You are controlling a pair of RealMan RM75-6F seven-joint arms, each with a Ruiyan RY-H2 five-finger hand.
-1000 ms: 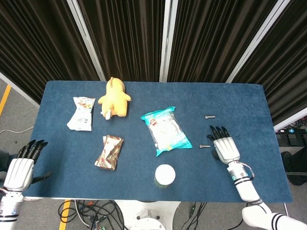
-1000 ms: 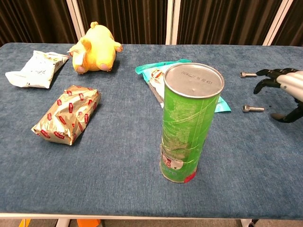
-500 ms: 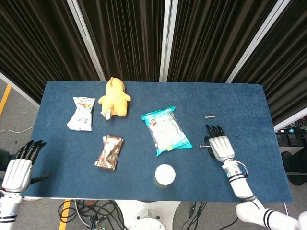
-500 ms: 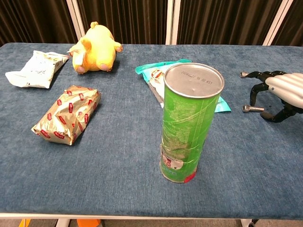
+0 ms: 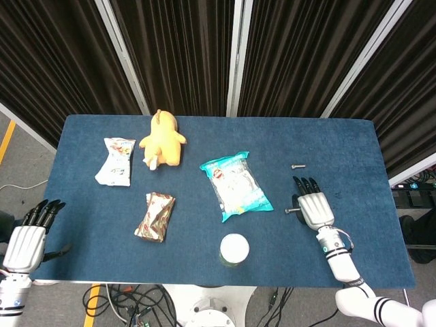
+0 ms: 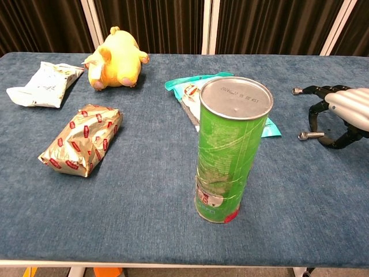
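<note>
Blue table (image 5: 354, 143), green can (image 6: 229, 151) lid print unreadable, right hand (image 5: 315, 207) over bolt (image 6: 309, 135)

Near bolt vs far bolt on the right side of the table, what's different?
The near bolt lies right at the right hand, under its curled fingertips; the far bolt lies apart from the hand, further back on the table. The near bolt sits close to the teal snack bag; the far bolt lies in open cloth. Both are small, silver, lying flat.
</note>
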